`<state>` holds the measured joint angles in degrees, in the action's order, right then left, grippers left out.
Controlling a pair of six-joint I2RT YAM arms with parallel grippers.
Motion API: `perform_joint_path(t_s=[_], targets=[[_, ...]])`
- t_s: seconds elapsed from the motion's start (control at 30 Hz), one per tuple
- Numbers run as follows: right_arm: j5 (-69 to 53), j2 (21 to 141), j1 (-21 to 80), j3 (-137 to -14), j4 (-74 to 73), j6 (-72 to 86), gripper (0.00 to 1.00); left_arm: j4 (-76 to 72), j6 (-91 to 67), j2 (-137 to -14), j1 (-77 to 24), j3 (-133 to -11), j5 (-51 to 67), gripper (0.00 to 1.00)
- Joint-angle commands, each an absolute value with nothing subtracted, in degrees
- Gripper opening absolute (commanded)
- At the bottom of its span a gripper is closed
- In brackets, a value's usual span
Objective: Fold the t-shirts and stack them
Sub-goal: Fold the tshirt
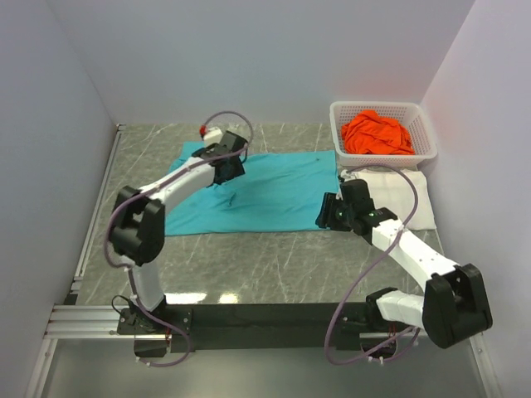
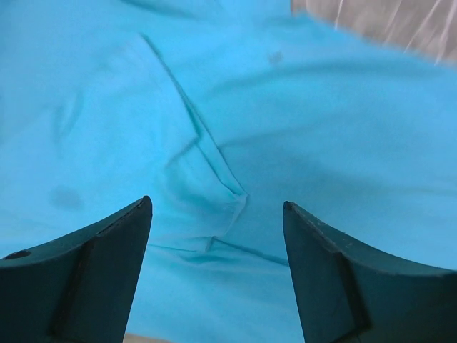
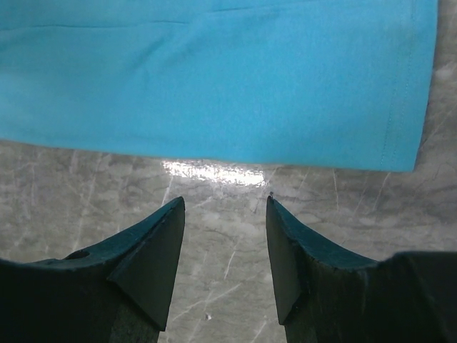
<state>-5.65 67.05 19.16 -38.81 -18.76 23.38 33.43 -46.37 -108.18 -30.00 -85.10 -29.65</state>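
A grey marbled table [image 1: 274, 265] fills the floor of the white-walled cell. Across its middle lies the solid teal short-sleeved t-shirt [image 1: 274, 199], spread wide and mostly flat, its long side running left to right.

The white-and-black left arm [image 1: 137, 228] reaches from its base up and over the far-left part of this teal cloth. The matching right arm [image 1: 415, 257] bends in from the right toward the shirt's near-right corner.

The white cloth t-shirt [image 1: 411, 199] lies as a folded rectangle just beside the teal shirt's right edge. Behind it, in the far-right corner, stands a white plastic lattice basket [image 1: 382, 105]. The bright orange t-shirt [image 1: 377, 134] is crumpled inside it.

The left gripper [image 2: 218, 207] hangs above the teal shirt with its dark jaws spread wide and nothing between them. The right gripper [image 3: 225, 200] is also parted and empty. It is over bare table, just off the shirt's near hem, close to the stitched corner.

Between the left fingers the cloth shows a small puckered crease [image 2: 214, 186].
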Motion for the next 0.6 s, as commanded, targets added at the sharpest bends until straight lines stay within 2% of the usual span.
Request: perform_joint_path(t_s=[0.0, 0.13, 0.23, 0.57], targets=[[-5.28, 69.51, 19.42, -42.62, -19.77, 24.35, 0.56, 36.91, -51.5, -99.07, -26.12, -82.19, -32.61, 0.79], [-3.96, 75.48, 19.16, -44.99, -20.56, 25.31, 0.53, 35.07, -53.79, -91.96, -20.31, -68.16, -29.1, 0.71], [-2.64, 79.71, 19.07, -47.02, -21.27, 26.1, 0.51, 31.82, -52.91, -88.78, -15.83, -60.24, -26.55, 0.68], [3.6, 92.01, 19.51, -55.63, -29.7, 23.03, 0.51, 31.2, -51.15, -91.93, -7.65, -52.74, -21.45, 0.66]])
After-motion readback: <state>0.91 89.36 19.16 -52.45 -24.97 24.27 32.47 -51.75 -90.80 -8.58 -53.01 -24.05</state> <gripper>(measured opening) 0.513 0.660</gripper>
